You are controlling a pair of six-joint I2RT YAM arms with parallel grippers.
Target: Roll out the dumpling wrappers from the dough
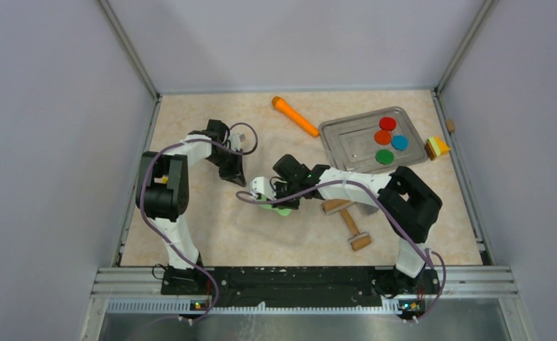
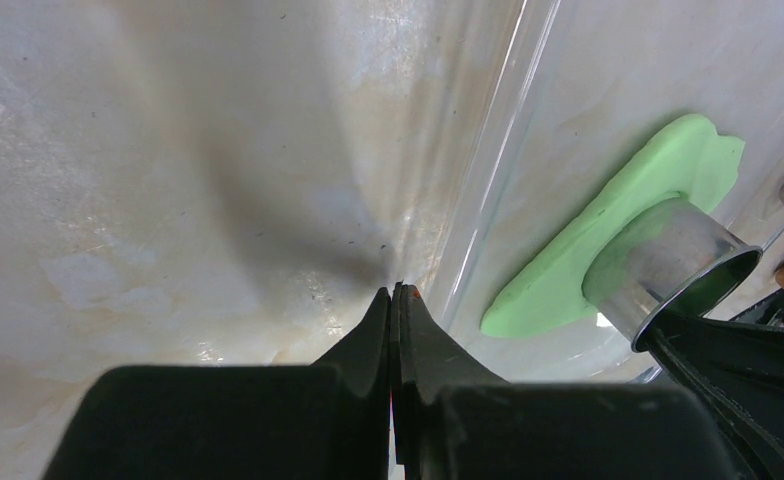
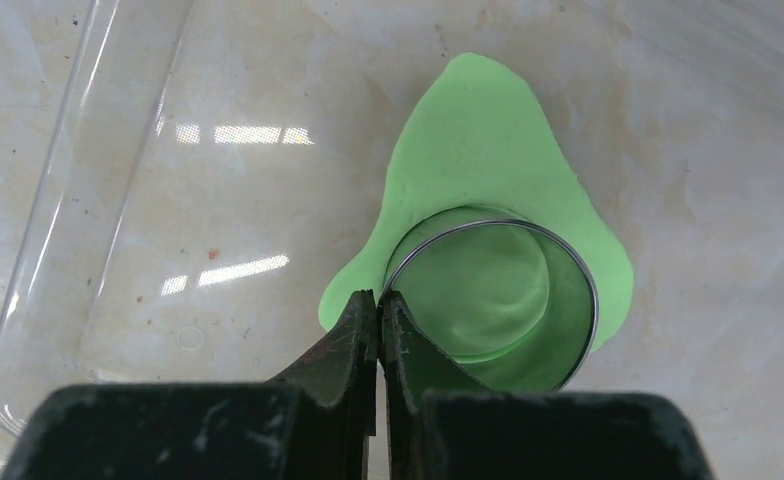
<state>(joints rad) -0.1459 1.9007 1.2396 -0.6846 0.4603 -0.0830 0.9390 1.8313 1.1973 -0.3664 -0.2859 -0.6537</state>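
The dough [image 3: 478, 130] is a thin, flat lime-green sheet lying on a clear plastic mat [image 3: 58, 200]. It also shows in the top view [image 1: 283, 210] and the left wrist view [image 2: 608, 230]. My right gripper [image 3: 379, 295] is shut on the wall of a round metal ring cutter [image 3: 568, 350], which stands on the near part of the sheet and encloses a round patch of dough. Four separate wrappers show on the tray. My left gripper [image 2: 398, 288] is shut, its tips down at the mat's left edge [image 2: 498, 170], just left of the cutter [image 2: 658, 250].
A wooden rolling pin [image 1: 350, 224] lies right of the mat. A metal tray [image 1: 347, 142] at the back right holds red, orange, blue and dark green wrappers. An orange tool [image 1: 295, 116] lies behind. A small yellow-orange block [image 1: 437, 147] sits beside the tray.
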